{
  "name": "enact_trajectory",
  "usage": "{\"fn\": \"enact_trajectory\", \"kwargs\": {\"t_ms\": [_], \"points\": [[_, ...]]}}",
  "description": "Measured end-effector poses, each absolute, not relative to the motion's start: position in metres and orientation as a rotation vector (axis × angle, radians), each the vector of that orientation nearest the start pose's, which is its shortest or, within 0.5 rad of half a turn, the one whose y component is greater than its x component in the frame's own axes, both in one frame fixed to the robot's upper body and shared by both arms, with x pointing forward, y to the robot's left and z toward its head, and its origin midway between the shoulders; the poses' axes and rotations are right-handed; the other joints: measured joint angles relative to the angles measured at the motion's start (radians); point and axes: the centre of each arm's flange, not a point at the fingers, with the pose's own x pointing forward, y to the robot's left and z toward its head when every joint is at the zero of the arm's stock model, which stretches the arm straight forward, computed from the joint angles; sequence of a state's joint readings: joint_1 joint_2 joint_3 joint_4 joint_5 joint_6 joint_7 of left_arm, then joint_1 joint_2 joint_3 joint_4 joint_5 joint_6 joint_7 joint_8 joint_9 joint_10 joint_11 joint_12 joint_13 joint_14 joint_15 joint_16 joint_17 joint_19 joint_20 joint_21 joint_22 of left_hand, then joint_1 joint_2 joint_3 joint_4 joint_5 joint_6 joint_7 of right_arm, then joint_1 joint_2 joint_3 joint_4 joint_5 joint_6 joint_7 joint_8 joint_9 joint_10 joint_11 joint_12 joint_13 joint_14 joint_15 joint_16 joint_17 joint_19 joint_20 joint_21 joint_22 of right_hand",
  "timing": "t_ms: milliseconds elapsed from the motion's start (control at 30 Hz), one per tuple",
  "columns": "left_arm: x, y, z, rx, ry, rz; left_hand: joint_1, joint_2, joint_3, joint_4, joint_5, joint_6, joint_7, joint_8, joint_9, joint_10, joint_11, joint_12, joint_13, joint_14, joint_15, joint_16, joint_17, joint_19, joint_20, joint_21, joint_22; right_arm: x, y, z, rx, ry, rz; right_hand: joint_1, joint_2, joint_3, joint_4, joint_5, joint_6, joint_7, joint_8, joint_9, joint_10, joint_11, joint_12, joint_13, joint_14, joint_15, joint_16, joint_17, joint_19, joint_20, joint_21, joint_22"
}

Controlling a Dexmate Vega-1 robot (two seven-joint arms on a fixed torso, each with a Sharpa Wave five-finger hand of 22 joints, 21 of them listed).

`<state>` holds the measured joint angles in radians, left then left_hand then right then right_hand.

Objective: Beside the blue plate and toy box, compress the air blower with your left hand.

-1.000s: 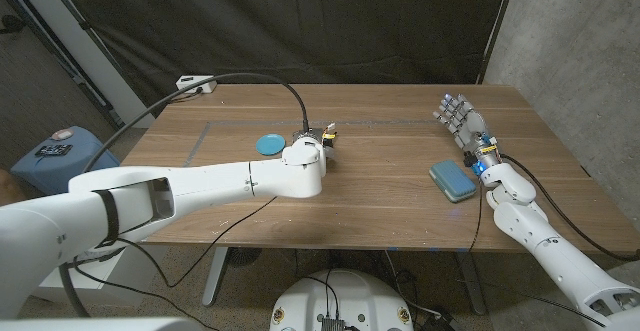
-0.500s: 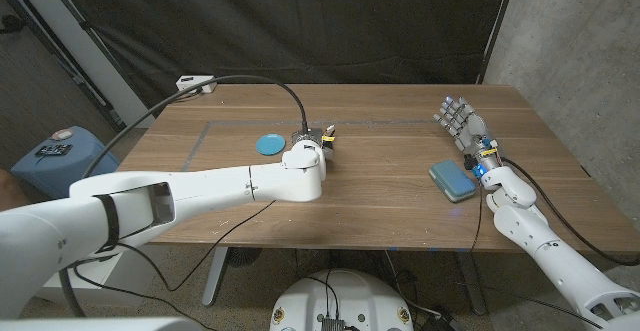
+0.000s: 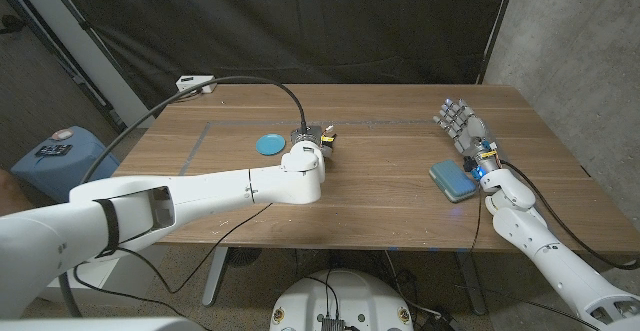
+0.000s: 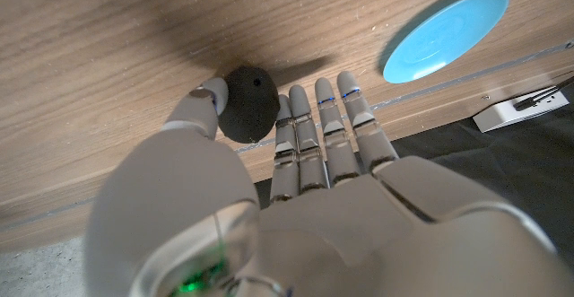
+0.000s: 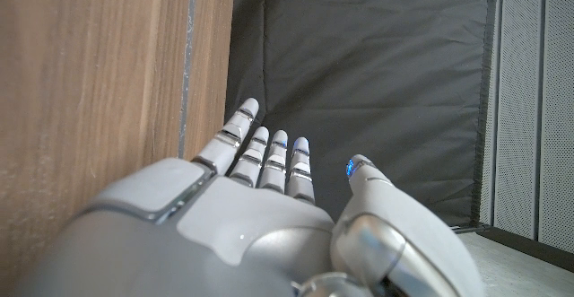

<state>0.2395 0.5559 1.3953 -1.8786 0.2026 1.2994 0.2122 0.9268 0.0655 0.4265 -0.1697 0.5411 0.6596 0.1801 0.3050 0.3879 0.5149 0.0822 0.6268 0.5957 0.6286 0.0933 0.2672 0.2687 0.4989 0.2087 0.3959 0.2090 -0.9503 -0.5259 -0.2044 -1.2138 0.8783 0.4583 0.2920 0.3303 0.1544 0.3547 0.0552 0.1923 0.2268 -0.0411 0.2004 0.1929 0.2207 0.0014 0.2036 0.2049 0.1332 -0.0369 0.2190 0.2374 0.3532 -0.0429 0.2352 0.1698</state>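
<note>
I have the left hand (image 4: 314, 189) out over the middle of the wooden table (image 3: 390, 186), reaching toward the air blower (image 4: 250, 105) — a small black rubber bulb. In the left wrist view the bulb sits between the thumb (image 4: 204, 101) on one side and the straight fingers (image 4: 316, 122) on the other. The thumb tip looks to be touching or just short of the bulb; I cannot tell which. The fingers lie stretched out alongside it, not curled round. So the hand is still closing and holds nothing: the bulb shows round, not dented.

I judge this placement sensible: with thumb and fingers already on either side, closing the hand should pinch the bulb across its belly, where it gives most. Rubber of that kind should yield easily but may roll or squirt sideways if the thumb pushes off-centre.

From the head view the left wrist covers most of the blower; a yellow label (image 3: 328, 138) shows on the wrist itself. The blue plate (image 3: 268, 143) lies just beside the hand on the table, toward the robot's left. A flat blue box (image 3: 453, 181) rests well apart, near the right arm.

The right hand (image 3: 462, 123) waits near the table's far right edge, fingers extended and apart, holding nothing — parked clear of the work.
</note>
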Motion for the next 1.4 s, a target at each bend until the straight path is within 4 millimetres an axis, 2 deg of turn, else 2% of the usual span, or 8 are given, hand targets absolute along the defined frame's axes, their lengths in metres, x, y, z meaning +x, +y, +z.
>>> {"fn": "enact_trajectory", "kwargs": {"t_ms": [200,433,733,1400], "points": [[0.589,0.081,-0.006,1.464,-0.202,0.222,0.012,0.002,0.002,0.001,0.0,0.028,-0.014,0.016,0.004,0.022,-0.018,0.006,-0.001,0.017,-0.006,0.008,0.008,0.009,-0.009,0.004,-0.005,0.622,-0.376,-0.062,0.233,-0.703,0.225,0.0,0.0,0.0,0.0,0.0,0.004,0.004,0.0,0.0,0.002,0.002,0.0,0.0,0.001,0.001,0.0,0.0,0.004,0.004,-0.006,0.0],[0.59,0.08,-0.006,1.463,-0.219,0.225,0.021,-0.002,0.008,0.0,0.0,0.03,-0.016,0.019,0.009,0.029,-0.025,0.006,-0.001,0.022,-0.011,0.015,0.013,0.014,-0.014,0.007,-0.005,0.62,-0.378,-0.066,0.247,-0.701,0.215,-0.005,0.005,0.0,0.0,0.0,0.006,0.006,0.0,0.0,0.004,0.004,0.0,0.0,0.001,0.001,0.0,0.0,0.004,0.003,-0.006,0.0],[0.589,0.08,-0.004,1.463,-0.243,0.232,0.024,0.0,0.008,0.0,0.0,0.034,-0.019,0.024,0.013,0.034,-0.02,0.006,0.0,0.022,-0.011,0.015,0.017,0.014,-0.014,0.007,-0.004,0.618,-0.379,-0.069,0.262,-0.7,0.204,-0.005,0.005,0.003,-0.003,0.0,0.006,0.006,0.0,0.0,0.011,0.003,0.0,0.0,0.007,-0.004,0.0,0.0,0.009,-0.002,-0.006,0.0],[0.587,0.089,0.006,1.416,-0.303,0.252,0.032,-0.008,0.012,0.004,0.0,0.036,-0.022,0.036,0.018,0.045,-0.03,0.006,0.0,0.031,-0.02,0.015,0.026,0.019,-0.019,0.007,-0.004,0.618,-0.372,-0.067,0.266,-0.705,0.202,-0.005,0.005,0.003,-0.003,0.0,0.005,0.005,0.0,0.0,0.011,0.003,0.0,0.0,0.006,-0.004,0.0,0.0,0.009,-0.002,-0.012,0.0]]}}
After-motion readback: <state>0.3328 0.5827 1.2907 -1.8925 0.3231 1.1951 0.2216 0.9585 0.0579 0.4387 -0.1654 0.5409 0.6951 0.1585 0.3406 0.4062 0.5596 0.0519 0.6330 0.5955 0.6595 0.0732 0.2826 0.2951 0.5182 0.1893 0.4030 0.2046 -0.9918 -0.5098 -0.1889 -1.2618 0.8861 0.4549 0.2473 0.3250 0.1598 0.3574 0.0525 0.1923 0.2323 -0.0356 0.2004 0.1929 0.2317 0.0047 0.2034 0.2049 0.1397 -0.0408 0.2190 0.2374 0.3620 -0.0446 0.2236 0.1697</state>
